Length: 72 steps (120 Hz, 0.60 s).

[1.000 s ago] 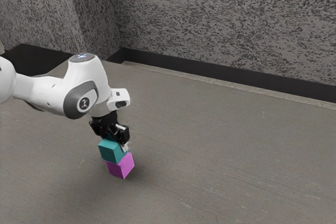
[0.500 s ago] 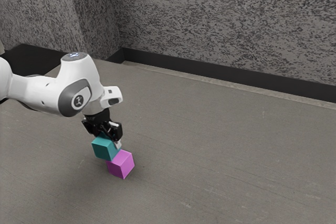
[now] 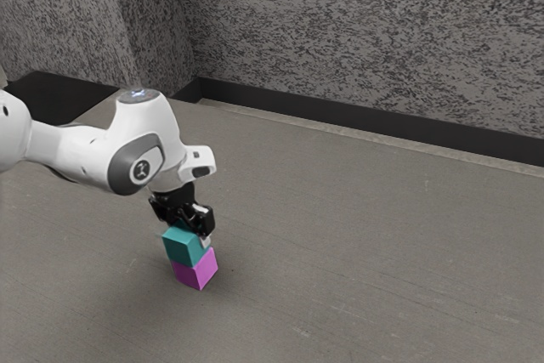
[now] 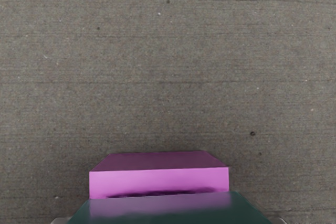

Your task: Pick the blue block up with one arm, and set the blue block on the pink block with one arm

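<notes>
White and grey, the Franka arm (image 3: 93,155) is coming in from the exterior view's left and bending down over the table (image 3: 382,235); at its end the black gripper (image 3: 189,229) is pointing downward, its two fingers standing on opposite sides of the blue block (image 3: 181,248) and pressing against it, so the claw is clamped on that block. The blue block, teal in shade, is sitting on top of the pink block (image 3: 197,271); it is touching the pink block's upper face and lying a little off-centre, overhanging slightly toward the exterior view's left. The pink block is resting flat on the table, just below the hand. To the exterior view's right the grey-brown table is stretching away; a dark strip (image 3: 365,121) is running along its far edge, and a speckled grey wall (image 3: 365,31) is rising behind it.

In the wrist view the blue block (image 4: 168,211) is showing as a blurred dark-teal shape right under the hand; the pink block (image 4: 159,182) is lying just beyond and beneath it, showing one bright face and one darker face; the textured table (image 4: 168,66) is spreading out past both.
</notes>
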Each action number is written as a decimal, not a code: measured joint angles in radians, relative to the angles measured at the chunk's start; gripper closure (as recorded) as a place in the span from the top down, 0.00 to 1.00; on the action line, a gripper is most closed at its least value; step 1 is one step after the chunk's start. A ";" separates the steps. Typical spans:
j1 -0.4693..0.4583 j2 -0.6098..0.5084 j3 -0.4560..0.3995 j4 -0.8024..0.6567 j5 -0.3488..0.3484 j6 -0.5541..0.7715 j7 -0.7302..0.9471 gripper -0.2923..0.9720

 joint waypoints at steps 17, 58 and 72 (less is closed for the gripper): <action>0.009 0.001 0.001 0.001 -0.013 -0.001 0.023 0.66; 0.053 -0.076 -0.006 0.098 -0.015 -0.091 0.061 0.75; 0.034 -0.078 -0.005 0.111 -0.015 -0.126 0.069 0.76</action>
